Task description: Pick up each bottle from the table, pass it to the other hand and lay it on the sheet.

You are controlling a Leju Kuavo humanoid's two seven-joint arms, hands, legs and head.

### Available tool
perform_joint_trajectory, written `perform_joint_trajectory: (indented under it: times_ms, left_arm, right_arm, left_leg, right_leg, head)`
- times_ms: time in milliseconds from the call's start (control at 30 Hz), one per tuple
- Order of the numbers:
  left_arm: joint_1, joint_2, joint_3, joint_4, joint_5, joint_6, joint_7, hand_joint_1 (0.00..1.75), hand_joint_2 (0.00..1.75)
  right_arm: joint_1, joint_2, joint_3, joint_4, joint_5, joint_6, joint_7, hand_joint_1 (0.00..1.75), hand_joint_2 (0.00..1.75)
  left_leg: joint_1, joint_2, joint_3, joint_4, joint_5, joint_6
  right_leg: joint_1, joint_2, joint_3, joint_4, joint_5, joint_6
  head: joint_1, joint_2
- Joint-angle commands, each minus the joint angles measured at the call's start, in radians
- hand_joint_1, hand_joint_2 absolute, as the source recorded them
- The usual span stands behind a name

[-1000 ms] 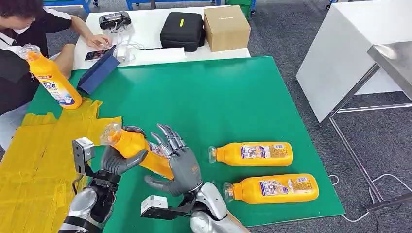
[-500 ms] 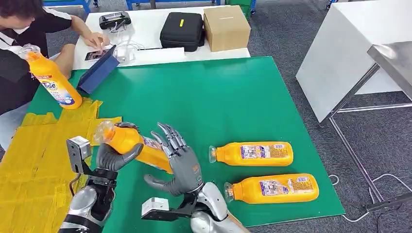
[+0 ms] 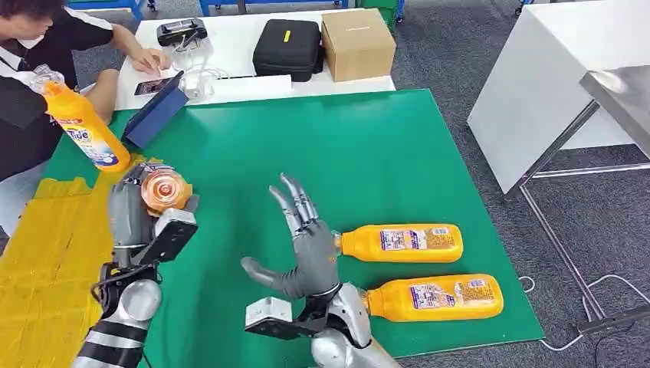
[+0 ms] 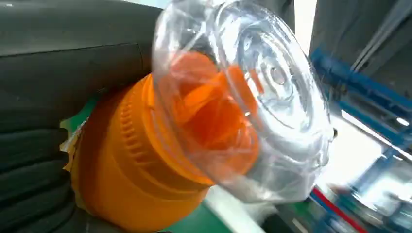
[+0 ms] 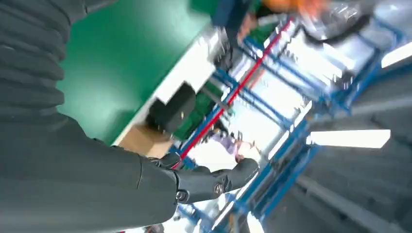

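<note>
The handover is finished. A second ago both hands were on the orange detergent bottle [image 3: 162, 191] near the middle of the green table [image 3: 360, 153]; now the left hand [image 3: 132, 211] alone grips it and has carried it left, to the edge of the yellow sheet [image 3: 46, 253], cap end turned up toward the robot's head. The right hand [image 3: 306, 238] has let go and lifted clear, fingers spread and pointing up, holding nothing. I'd judge what remains for this bottle is to tip it over and lay it flat on the sheet.

Two more orange bottles wait on the near right of the table, lying on their sides, caps to the left: the farther bottle [image 3: 402, 242] just right of the raised right hand, the nearer bottle [image 3: 433, 297] beside that wrist. A fourth, a Tide bottle [image 3: 84, 130], stands tilted at the sheet's far corner, next to a seated person [image 3: 31, 84].

From above, the held bottle's body is hidden behind its clear cap [image 4: 257, 97] and the left hand's fingers, so I cannot tell how firm the grip is or how steeply it leans. The left wrist view is so close that the orange neck [image 4: 141, 160] and cap crowd it. The right wrist view is blurred; the thumb [image 5: 214, 182] is plain, the far shelving is not.
</note>
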Motion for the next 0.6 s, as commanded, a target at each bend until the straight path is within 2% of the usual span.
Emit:
perform_joint_trajectory:
  times_ms: [33, 100, 133, 233, 333, 400, 600]
  left_arm:
    - [-0.192, 0.283, -0.181, 0.343, -0.649, 0.083, 0.504, 1.75, 1.75]
    - [-0.262, 0.360, -0.363, 0.475, -0.649, 0.051, 0.622, 1.75, 1.75]
    - [-0.274, 0.351, -0.345, 0.537, -0.649, 0.069, 0.599, 1.75, 1.75]
    - [-0.330, 0.328, -0.277, 0.738, -0.649, -0.009, 0.508, 1.75, 1.75]
    - [-0.338, 0.326, -0.271, 0.760, -0.649, 0.007, 0.497, 1.75, 1.75]
    - [-0.359, 0.299, -0.255, 0.842, -0.639, -0.022, 0.491, 1.75, 1.75]
    - [-0.354, 0.217, -0.047, 1.003, -0.502, -0.034, 0.358, 1.75, 1.75]
  right_arm:
    - [0.015, -0.043, -0.112, -0.143, -0.021, 0.021, 0.000, 0.00, 1.75]
    - [0.012, -0.052, -0.130, -0.141, -0.042, 0.022, -0.008, 0.00, 1.75]
    - [0.014, -0.054, -0.137, -0.142, -0.053, 0.021, -0.015, 0.00, 1.75]
    - [0.019, -0.064, -0.159, -0.161, -0.073, 0.025, -0.026, 0.00, 1.75]
    - [0.018, -0.066, -0.162, -0.164, -0.075, 0.028, -0.027, 0.00, 1.75]
    - [0.017, -0.069, -0.161, -0.169, -0.076, 0.023, -0.026, 0.00, 1.75]
    - [0.005, -0.064, -0.171, -0.156, -0.089, 0.033, -0.028, 0.00, 1.75]
  left_leg:
    - [0.002, -0.004, 0.006, 0.000, -0.002, -0.001]
    - [0.001, -0.004, 0.004, -0.001, 0.000, -0.001]
    - [0.002, -0.005, 0.005, 0.000, 0.000, -0.002]
    - [0.001, -0.003, 0.007, -0.002, 0.000, -0.002]
    - [0.002, -0.003, 0.005, -0.001, 0.001, -0.002]
    - [0.002, 0.000, 0.004, 0.000, 0.000, -0.002]
    - [0.001, -0.001, 0.004, -0.001, 0.001, -0.002]
  right_leg:
    - [0.002, -0.002, 0.007, -0.001, -0.002, -0.002]
    - [0.001, -0.003, 0.005, 0.000, -0.001, -0.002]
    - [0.002, -0.003, 0.006, -0.001, -0.001, -0.002]
    - [0.001, -0.002, 0.006, -0.001, -0.001, -0.002]
    - [0.002, -0.002, 0.005, -0.001, -0.001, -0.001]
    - [0.003, 0.001, 0.003, 0.000, 0.000, -0.001]
    - [0.001, 0.000, 0.004, -0.001, 0.000, -0.001]
  head:
    - [0.000, 0.000]
    - [0.000, 0.000]
    - [0.000, 0.000]
    - [0.000, 0.000]
    - [0.000, 0.000]
    - [0.000, 0.000]
    - [0.000, 0.000]
